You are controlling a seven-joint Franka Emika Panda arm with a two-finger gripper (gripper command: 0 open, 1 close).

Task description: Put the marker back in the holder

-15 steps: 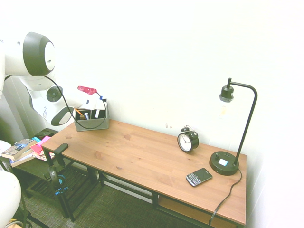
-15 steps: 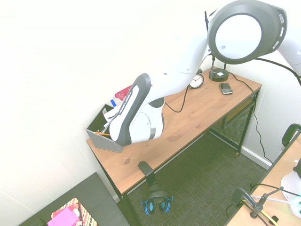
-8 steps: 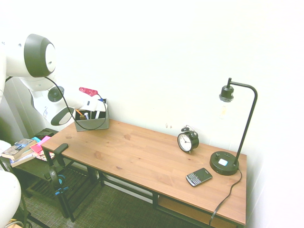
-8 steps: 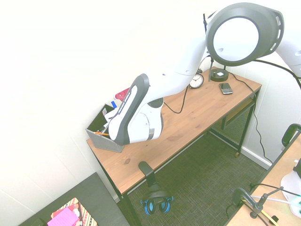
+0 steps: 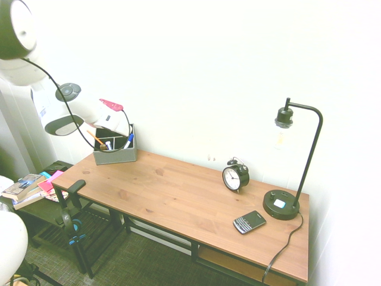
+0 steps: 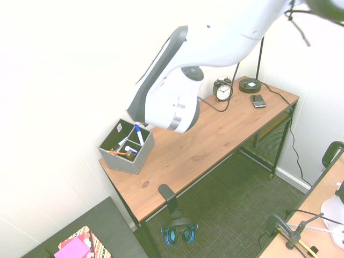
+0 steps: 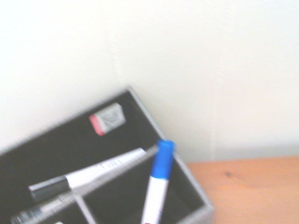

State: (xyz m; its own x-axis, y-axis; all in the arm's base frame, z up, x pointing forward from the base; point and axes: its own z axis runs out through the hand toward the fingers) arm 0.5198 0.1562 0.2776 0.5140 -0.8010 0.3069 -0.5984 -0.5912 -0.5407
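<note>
- Marker [image 6: 139, 134] leans cap-up inside 1 compartment of the grey holder [image 6: 119, 161].
- Gripper [image 5: 119, 127] hovers above; can't tell how wide it is.
- 1 orange pencil [image 6: 116, 153] and 1 black-capped marker [image 7: 86, 175] share the holder.
- Clock [image 5: 236, 177], phone [image 5: 249, 222], lamp [image 5: 282, 204] sit well apart.

A blue-capped white marker [image 7: 160, 179] leans inside the dark, grey-edged organiser [image 7: 196, 207].

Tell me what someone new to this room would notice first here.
The big white robot arm likely grabs the eye first, reaching in above the grey holder at one end of the wooden desk. Inside that holder, the bright blue cap of the marker stands out against the dark compartments. At the desk's other end, a tall black lamp rises beside a phone.
</note>
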